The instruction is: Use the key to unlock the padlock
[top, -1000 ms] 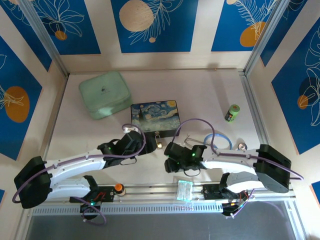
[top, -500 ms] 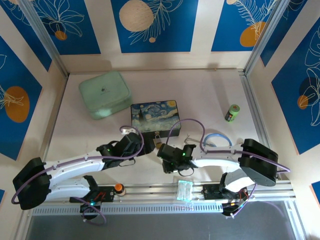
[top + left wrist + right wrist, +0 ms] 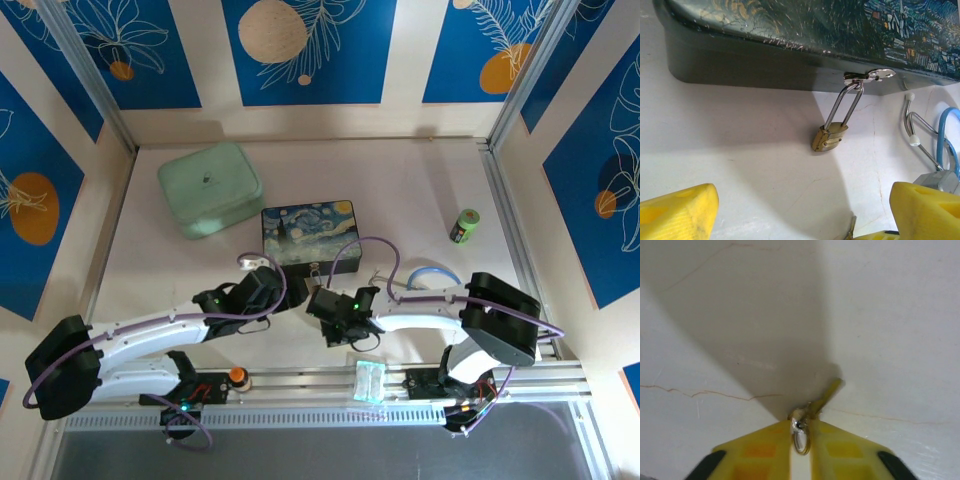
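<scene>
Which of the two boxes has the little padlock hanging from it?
The dark starry-night painted box; the padlock hangs from its clasp. The mint-green box lies farther back.

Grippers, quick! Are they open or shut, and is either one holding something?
The left gripper is open, holding nothing.
The right gripper is closed, pinching the key.

Mint case, painted box, green can and blue cable share the table.
</scene>
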